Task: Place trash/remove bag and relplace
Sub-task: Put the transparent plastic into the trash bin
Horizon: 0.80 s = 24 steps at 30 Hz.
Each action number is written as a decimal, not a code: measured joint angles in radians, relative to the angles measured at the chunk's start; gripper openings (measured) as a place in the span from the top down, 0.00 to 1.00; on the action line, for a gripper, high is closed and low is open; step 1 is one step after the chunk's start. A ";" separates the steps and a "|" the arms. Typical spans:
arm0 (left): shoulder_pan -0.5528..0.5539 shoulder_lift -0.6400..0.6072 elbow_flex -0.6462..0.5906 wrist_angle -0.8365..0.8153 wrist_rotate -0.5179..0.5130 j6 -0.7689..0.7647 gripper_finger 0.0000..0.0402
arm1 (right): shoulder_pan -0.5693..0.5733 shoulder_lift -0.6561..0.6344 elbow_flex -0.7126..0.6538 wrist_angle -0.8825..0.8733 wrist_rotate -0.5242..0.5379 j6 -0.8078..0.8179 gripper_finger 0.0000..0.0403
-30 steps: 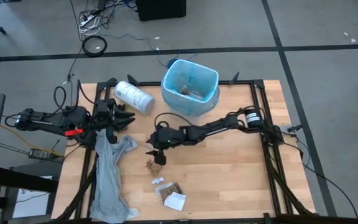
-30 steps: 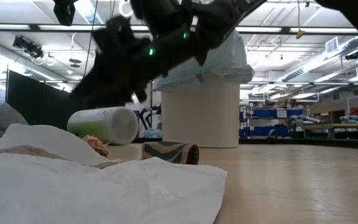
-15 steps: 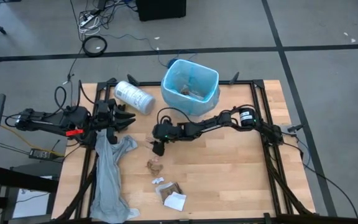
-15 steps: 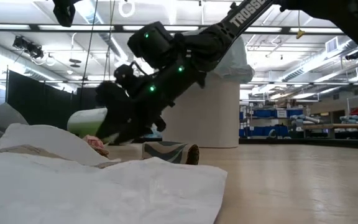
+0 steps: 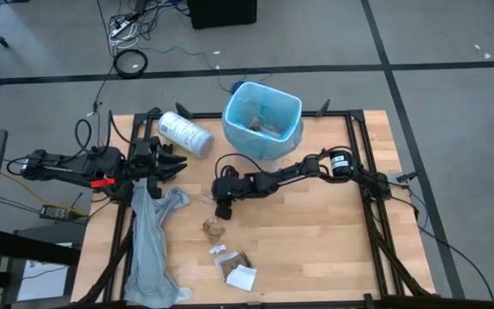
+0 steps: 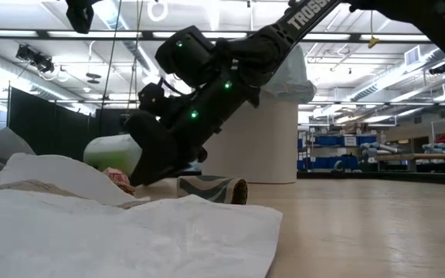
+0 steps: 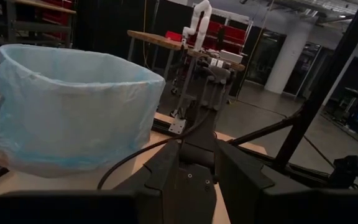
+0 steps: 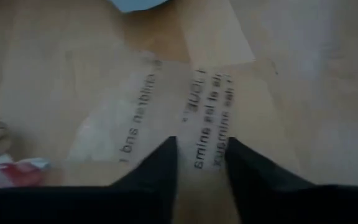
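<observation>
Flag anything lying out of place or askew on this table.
The white printed roll lies tipped on its side by the bin. A limp grey sheet trails over the table's near edge. Scraps are scattered below the right gripper.

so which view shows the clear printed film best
The right wrist view: the clear printed film fills it, flat on the wood, right claw closing over it. The high view shows only a faint patch, the other two nothing.

Light-blue bag (image 5: 262,118) lines the bin at top centre; crumpled trash (image 5: 234,268) scraps lie scattered at lower centre.
</observation>
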 joint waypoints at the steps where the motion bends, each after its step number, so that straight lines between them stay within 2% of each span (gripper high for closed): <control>1: 0.000 0.000 0.000 0.000 0.000 0.000 0.72 | 0.002 0.000 0.000 0.000 -0.003 0.000 0.76; 4: 0.000 0.000 0.000 -0.001 0.000 0.000 0.72 | 0.002 0.000 0.000 -0.007 -0.021 0.028 0.94; 5: 0.000 0.000 0.000 -0.001 0.000 -0.001 0.72 | 0.002 0.000 0.001 -0.013 -0.026 0.052 0.97; 9: 0.000 0.000 0.000 -0.001 0.000 -0.001 0.72 | 0.002 -0.006 0.001 -0.026 -0.034 0.152 1.00; 16: 0.000 0.000 0.000 -0.004 0.000 -0.002 0.72 | 0.011 -0.117 -0.001 -0.021 -0.052 0.146 1.00; 19: 0.000 0.001 0.000 -0.004 0.000 -0.002 0.72 | 0.014 -0.186 0.000 -0.035 -0.008 0.136 1.00; 24: 0.000 0.001 0.000 -0.004 0.000 -0.002 0.72 | 0.040 -0.311 0.000 -0.165 0.061 0.080 1.00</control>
